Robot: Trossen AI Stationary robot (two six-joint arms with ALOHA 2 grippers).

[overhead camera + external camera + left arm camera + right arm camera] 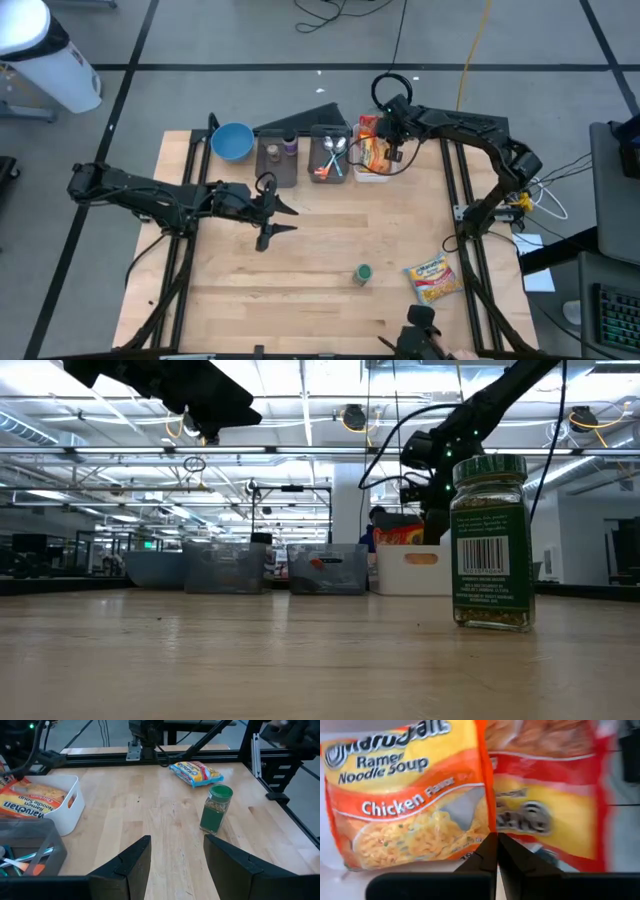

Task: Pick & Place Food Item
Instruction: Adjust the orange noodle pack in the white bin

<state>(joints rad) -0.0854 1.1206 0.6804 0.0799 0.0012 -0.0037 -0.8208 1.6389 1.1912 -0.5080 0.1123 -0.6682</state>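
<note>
A white bin (372, 172) at the table's far right holds an orange chicken ramen packet (410, 800) and a red-and-yellow packet (545, 805). My right gripper (496, 837) is shut on the edge of the orange packet, holding it, its tips at the seam between the two packets; it also shows in the high view (395, 150). A yellow ramen packet (433, 278) lies flat on the table at the near right. A green spice jar (362, 273) stands upright beside it. My left gripper (177, 865) is open and empty above the table's middle left (283, 218), pointing toward the jar (215, 809). My right gripper's shut fingertips (487, 851) point down at the lower right edge of the orange packet (482, 822), where it meets the red-and-yellow one.
A blue bowl (232, 140) and two clear bins (278, 160), one with spoons and utensils (331, 158), stand along the far edge left of the white bin. Black frame rails (462, 210) run along the table's sides. Bare wood lies between the left gripper and the jar.
</note>
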